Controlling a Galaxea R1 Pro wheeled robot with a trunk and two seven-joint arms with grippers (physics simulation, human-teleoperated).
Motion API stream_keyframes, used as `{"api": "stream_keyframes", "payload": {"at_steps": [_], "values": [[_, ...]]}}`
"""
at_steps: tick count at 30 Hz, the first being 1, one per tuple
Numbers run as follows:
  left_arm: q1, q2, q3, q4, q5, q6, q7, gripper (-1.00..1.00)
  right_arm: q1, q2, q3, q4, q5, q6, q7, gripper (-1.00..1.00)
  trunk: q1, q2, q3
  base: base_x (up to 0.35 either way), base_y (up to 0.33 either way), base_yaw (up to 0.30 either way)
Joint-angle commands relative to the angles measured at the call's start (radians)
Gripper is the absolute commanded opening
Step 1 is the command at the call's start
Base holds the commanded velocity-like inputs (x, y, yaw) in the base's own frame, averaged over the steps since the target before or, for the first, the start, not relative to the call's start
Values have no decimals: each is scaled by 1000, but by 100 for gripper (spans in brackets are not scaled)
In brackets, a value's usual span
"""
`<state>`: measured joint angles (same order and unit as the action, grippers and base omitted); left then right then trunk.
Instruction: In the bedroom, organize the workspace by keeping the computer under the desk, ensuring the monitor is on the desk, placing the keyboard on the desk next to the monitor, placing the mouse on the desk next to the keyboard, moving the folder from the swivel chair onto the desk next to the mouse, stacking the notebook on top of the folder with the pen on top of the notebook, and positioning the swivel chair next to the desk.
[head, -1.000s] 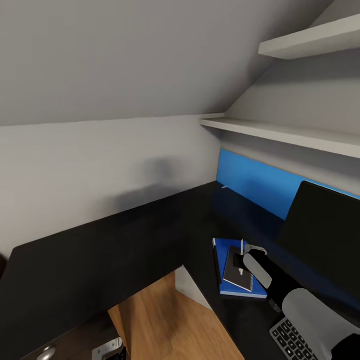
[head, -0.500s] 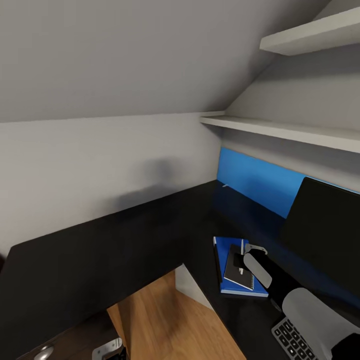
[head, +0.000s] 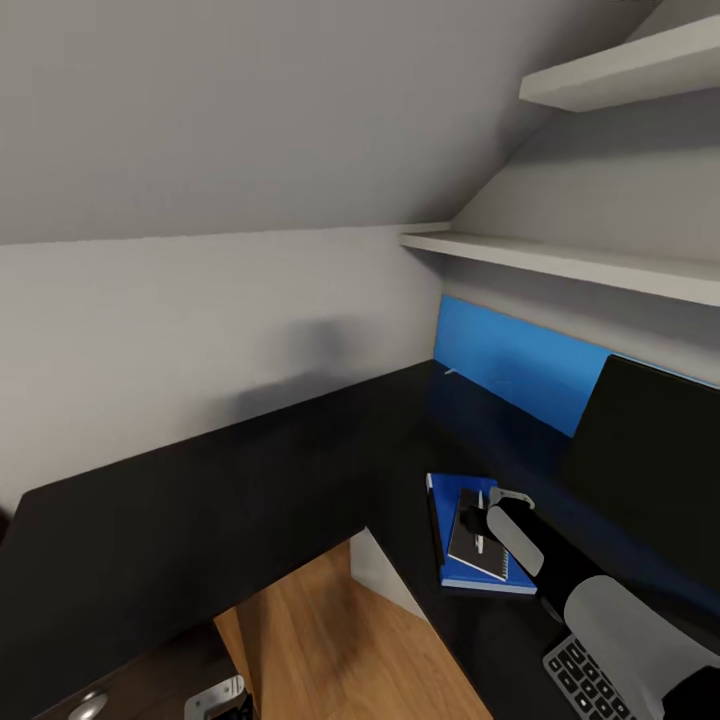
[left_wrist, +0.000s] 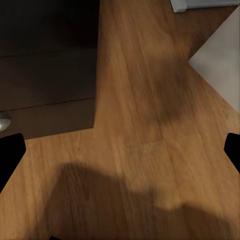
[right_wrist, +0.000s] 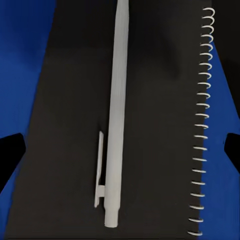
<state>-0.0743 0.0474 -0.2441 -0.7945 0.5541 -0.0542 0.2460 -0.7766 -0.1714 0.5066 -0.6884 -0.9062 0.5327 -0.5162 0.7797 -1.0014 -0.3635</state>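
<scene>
Pen (right_wrist: 115, 125) on notebook (right_wrist: 150, 125) (no lettering), folder (right_wrist: 20, 65) beneath

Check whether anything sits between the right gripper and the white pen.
Nothing visible does. The thin white pen lies bare on the dark spiral-bound notebook, directly between the open right gripper fingertips, above the bright blue folder.

No text, label, brand or number is showing legibly anywhere. The keyboard (head: 588, 680) keys are too small and blurred to read, and the notebook (right_wrist: 150, 125), pen (right_wrist: 116, 115) and folder (head: 455, 575) are showing plain, unmarked surfaces.
</scene>
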Motion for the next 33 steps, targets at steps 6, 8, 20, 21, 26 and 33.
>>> {"api": "stream_keyframes", "payload": {"at_steps": [6, 8, 20, 21, 26, 33], "values": [[-1, 2, -10, 0, 10, -6, 4, 100, -1, -1, 7, -7, -8, -1, -11, 100, -23, 41, 18, 0, 0, 0], [-1, 2, -11, 1, 9, -6, 4, 100, -1, -1, 6, -36, -8, -5, -13, 100, -31, 55, 24, 0, 0, 0], [-1, 2, -12, 3, 8, -6, 4, 100, 5, 7, 62, -285, -11, -8, -182, 100, -77, 139, 62, 0, 0, 0], [-1, 2, -12, 3, 8, -6, 4, 100, 6, 21, 97, -315, -12, -8, -198, 100, -81, 146, 65, 0, 0, 0], [-1, 2, -12, 3, 7, -6, 5, 100, 8, 56, 137, -330, -13, -8, -208, 100, -100, 181, 80, 0, 0, 0], [-1, 4, -3, 3, 8, -6, 7, 100, 8, 133, 164, -335, -15, -8, -259, 100, -100, 181, 80, 0, 0, 0]]}}
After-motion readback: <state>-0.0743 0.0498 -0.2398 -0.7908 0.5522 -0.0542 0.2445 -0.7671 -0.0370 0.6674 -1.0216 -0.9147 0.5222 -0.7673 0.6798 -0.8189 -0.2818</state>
